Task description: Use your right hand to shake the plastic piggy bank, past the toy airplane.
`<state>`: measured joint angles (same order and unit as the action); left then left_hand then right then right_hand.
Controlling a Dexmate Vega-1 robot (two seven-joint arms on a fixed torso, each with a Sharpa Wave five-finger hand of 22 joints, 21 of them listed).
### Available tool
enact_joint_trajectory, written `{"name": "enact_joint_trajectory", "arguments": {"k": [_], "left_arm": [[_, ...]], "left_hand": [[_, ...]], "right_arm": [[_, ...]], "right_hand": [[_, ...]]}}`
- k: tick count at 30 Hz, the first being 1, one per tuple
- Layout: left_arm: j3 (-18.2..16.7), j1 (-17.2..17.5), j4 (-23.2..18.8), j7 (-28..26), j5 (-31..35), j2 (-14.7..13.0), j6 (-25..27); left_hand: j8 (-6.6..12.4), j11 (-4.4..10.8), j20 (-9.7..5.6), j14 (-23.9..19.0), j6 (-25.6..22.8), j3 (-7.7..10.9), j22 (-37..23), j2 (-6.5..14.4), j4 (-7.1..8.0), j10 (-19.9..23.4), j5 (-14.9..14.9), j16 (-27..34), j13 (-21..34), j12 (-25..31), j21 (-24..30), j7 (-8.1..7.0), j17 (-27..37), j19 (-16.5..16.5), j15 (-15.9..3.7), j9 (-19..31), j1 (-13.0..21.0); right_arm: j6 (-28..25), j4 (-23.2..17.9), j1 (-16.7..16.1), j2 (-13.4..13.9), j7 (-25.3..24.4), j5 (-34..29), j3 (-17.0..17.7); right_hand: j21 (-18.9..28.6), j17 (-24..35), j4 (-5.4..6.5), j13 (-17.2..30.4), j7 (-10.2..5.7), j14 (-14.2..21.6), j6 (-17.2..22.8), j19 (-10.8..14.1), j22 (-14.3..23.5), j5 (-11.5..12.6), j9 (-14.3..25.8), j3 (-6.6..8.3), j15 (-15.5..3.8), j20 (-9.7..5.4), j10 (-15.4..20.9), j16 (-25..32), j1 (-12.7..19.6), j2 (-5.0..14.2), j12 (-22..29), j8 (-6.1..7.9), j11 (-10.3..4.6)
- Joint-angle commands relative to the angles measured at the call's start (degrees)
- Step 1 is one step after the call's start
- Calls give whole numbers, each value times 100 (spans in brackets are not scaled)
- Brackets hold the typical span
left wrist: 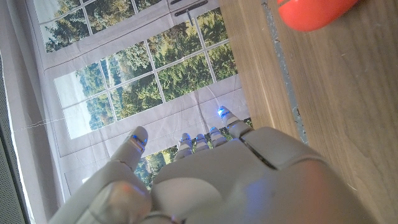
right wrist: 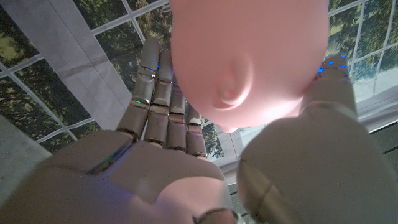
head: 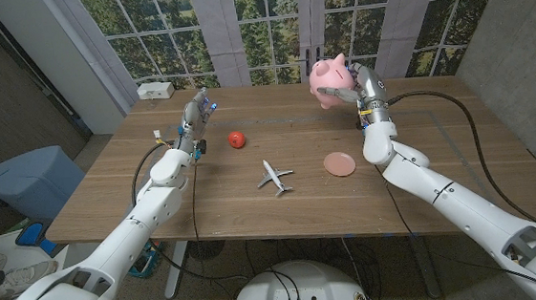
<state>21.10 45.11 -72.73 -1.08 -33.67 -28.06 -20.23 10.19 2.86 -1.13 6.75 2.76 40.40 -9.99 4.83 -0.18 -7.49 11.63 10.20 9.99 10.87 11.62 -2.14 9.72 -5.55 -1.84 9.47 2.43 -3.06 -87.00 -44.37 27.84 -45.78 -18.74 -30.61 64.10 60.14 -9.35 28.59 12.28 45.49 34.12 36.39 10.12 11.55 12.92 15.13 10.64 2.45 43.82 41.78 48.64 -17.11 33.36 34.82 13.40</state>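
Head view: right hand [head: 357,87] holds the pink piggy bank [head: 329,81] aloft, beyond the toy airplane [head: 274,176]; left hand [head: 194,111] empty, fingers apart.

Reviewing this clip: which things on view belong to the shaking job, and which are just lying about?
Belongs to the job:
- pink piggy bank, held up off the table by the right hand
- toy airplane, the landmark

Just lying about:
- red ball
- pink plate
- white box at the far edge
- left hand, holding nothing
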Motion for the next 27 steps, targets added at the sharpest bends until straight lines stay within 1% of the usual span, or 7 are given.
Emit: {"name": "enact_joint_trajectory", "arguments": {"k": [1, 8, 16, 19, 22, 24, 27], "left_arm": [[-5, -10, 10, 4, 6, 1, -16], [-2, -13, 15, 7, 10, 1, -18], [-14, 26, -42, -20, 4, -14, -5], [-14, 34, -50, -18, 2, -17, -6], [-13, 37, -51, -7, -1, -18, -10], [-10, 37, -55, -2, -1, -18, -7], [-10, 44, -70, -9, -1, -22, 3]], "left_hand": [[10, 4, -4, -4, -1, -1, -15, 309, -32, -19, 1, 4, 16, -2, -30, 7, 23, -40, -160, 31, -46], [11, 8, -3, -3, -1, 0, -15, 309, -33, -16, 1, 4, 16, -1, -30, 6, 22, -39, -163, 31, -46], [11, 7, -3, 3, 0, 1, -15, 312, -33, -16, 1, 2, 16, 0, -29, 4, 22, -41, -152, 31, -46], [11, 9, -6, 2, -2, 1, -15, 311, -33, -18, 1, 3, 16, -1, -29, 0, 22, -42, -156, 31, -46], [11, 5, -6, 0, 0, 1, -15, 310, -35, -19, 1, 3, 16, -1, -29, 1, 22, -42, -157, 31, -46], [11, 7, -2, 1, -1, 1, -15, 311, -35, -20, 1, 3, 16, -2, -30, 2, 22, -40, -158, 31, -46], [10, 8, -2, 0, 1, 1, -15, 311, -36, -20, 1, 4, 16, -2, -30, 1, 22, -38, -155, 31, -45]], "right_arm": [[1084, 1050, -110, -1316, -1822, -904, 920], [1056, 1047, -100, -1269, -1822, -893, 878], [861, 821, -80, -891, -1730, -611, 536], [780, 636, -109, -666, -1472, -507, 427], [784, 424, -135, -301, -1022, -468, 291], [736, 322, -143, -159, -837, -455, 230], [651, 61, -173, 144, -289, -344, 166]], "right_hand": [[54, 944, -44, 1867, -1182, 1632, 2030, -555, -2, 49, 472, 1723, -2348, -906, 1859, 34, 1922, 1944, 19, 50, -1811], [71, 945, -46, 1854, -1167, 1641, 2035, -550, -4, 55, 475, 1731, -2351, -893, 1888, 30, 1919, 1934, 8, 38, -1801], [77, 946, -47, 1899, -1169, 1642, 2038, -569, -5, 58, 483, 1737, -2350, -889, 1874, 24, 1914, 1924, 17, 29, -1828], [71, 947, -44, 1890, -1174, 1644, 2044, -603, -5, 58, 484, 1739, -2348, -911, 1875, 22, 1911, 1925, 5, 25, -1839], [73, 948, -46, 1896, -1184, 1639, 2047, -610, -6, 58, 487, 1741, -2349, -920, 1877, 18, 1910, 1918, 4, 21, -1845], [66, 947, -46, 1902, -1195, 1637, 2044, -639, -6, 58, 490, 1744, -2351, -934, 1864, 15, 1911, 1920, -2, 18, -1851], [59, 947, -44, 1924, -1217, 1634, 2050, -671, -6, 57, 490, 1748, -2351, -954, 1842, 11, 1911, 1922, -3, 16, -1857]]}}
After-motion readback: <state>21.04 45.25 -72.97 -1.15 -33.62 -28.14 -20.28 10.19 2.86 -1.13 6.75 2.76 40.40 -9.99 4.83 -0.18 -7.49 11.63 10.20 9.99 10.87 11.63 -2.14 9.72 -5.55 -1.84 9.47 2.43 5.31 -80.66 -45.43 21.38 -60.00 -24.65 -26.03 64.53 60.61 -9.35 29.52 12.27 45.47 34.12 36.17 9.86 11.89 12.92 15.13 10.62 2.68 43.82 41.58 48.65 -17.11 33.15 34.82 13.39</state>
